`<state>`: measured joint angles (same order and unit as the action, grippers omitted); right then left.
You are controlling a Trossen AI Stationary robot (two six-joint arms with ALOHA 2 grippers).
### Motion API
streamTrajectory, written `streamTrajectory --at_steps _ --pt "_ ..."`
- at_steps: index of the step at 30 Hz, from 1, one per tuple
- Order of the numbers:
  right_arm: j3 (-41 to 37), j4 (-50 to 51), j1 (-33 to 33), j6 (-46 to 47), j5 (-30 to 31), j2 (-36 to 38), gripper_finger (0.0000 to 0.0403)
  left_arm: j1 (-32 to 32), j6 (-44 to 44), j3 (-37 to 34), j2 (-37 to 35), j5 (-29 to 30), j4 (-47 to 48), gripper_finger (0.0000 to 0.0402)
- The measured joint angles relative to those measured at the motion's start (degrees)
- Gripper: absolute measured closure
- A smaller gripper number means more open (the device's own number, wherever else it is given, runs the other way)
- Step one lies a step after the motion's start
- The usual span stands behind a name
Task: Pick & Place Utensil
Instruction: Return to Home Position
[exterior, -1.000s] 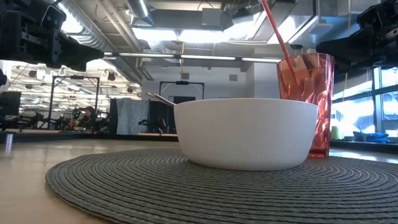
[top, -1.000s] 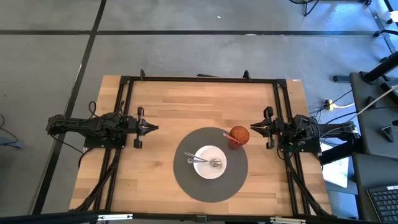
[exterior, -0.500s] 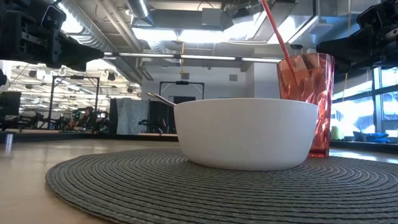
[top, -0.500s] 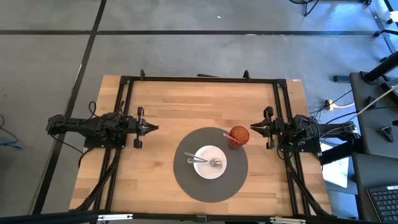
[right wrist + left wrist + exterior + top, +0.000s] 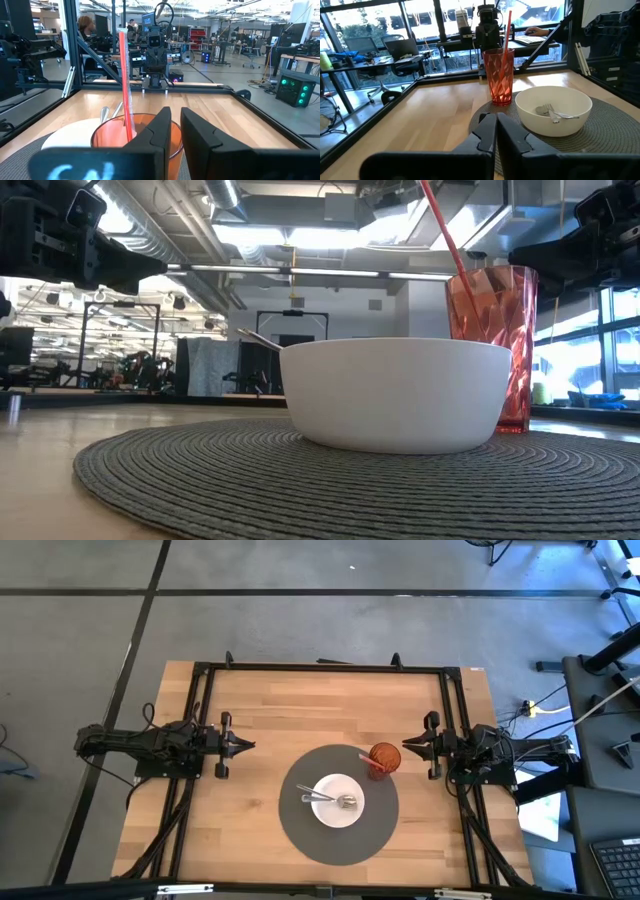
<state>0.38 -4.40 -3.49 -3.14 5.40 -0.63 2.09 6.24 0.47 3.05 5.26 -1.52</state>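
Wooden table [image 5: 260, 710], gray placemat [image 5: 300, 830] under white bowl [image 5: 338, 812] holding silver fork [image 5: 559, 115] and silver spoon [image 5: 540, 110]; orange glass [image 5: 384, 758] just beside; left gripper [image 5: 247, 745] and right gripper [image 5: 407, 746] at opposite sides, fingers narrowed together, empty

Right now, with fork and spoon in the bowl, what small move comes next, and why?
Probably none: I would park both arms where they are. The fork and spoon lie in the bowl, the glass stands beside it on the placemat, and the left pincer and right pincer sit near the table sides, touching nothing.
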Motion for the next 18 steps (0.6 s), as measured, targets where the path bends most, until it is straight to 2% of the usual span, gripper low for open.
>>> streamTrajectory --at_steps 18 --pt "0.0 0.0 0.0 -0.1 0.0 0.0 0.0359 0.0 0.0 0.0 0.0 0.0 0.0 0.0394"
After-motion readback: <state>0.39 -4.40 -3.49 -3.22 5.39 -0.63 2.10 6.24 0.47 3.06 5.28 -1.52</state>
